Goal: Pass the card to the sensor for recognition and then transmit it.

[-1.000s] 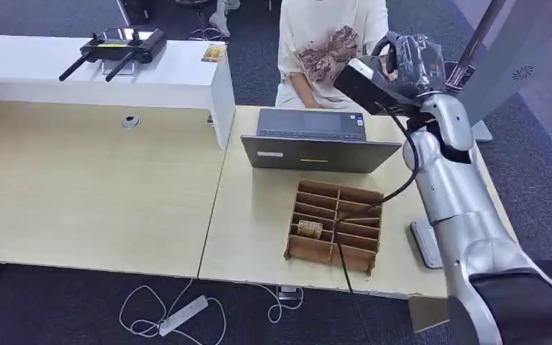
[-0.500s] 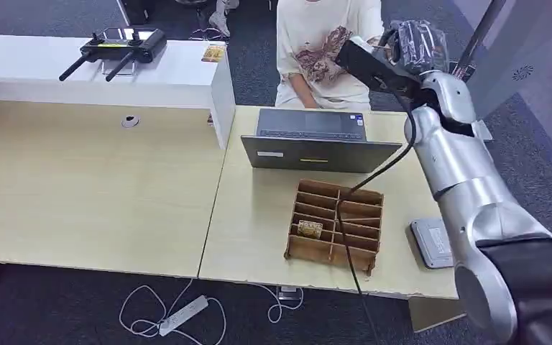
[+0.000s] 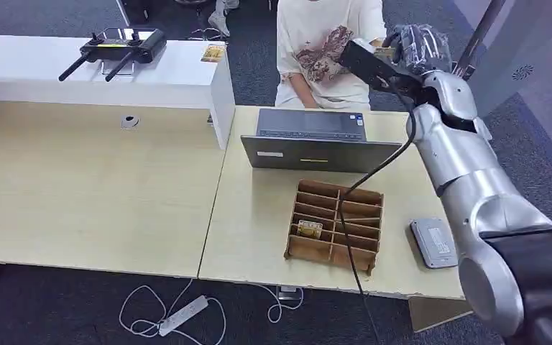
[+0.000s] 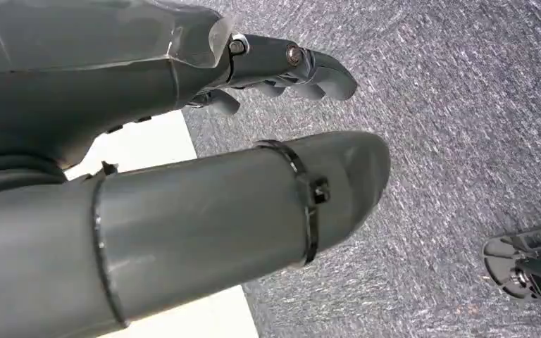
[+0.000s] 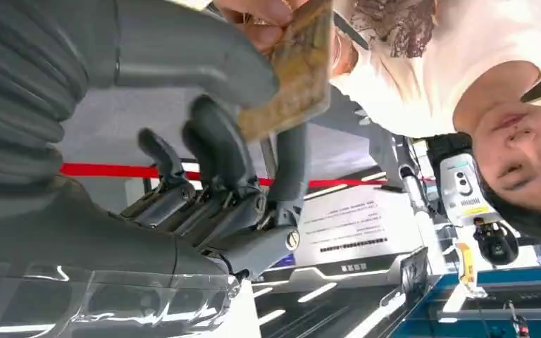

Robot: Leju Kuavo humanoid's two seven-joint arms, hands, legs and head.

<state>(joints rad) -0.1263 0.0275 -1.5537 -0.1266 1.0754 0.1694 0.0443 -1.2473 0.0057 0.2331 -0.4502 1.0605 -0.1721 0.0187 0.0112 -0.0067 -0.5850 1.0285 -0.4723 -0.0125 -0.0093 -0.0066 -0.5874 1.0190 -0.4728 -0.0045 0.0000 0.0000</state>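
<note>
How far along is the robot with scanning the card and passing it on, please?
Whether the scan at the grey sensor is done cannot be told. In hand: the right hand is letting go of the card, raised toward the person, whose fingers touch it. The left hand hangs idle over the floor.

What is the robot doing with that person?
The robot's right hand is stretched out towards a person in a cream printed T-shirt, letting go of a small brownish card. The person's fingers are on the card too, so it looks like a handover. The grey flat sensor pad lies on the pale wooden table. The left hand hangs over the carpet.
</note>
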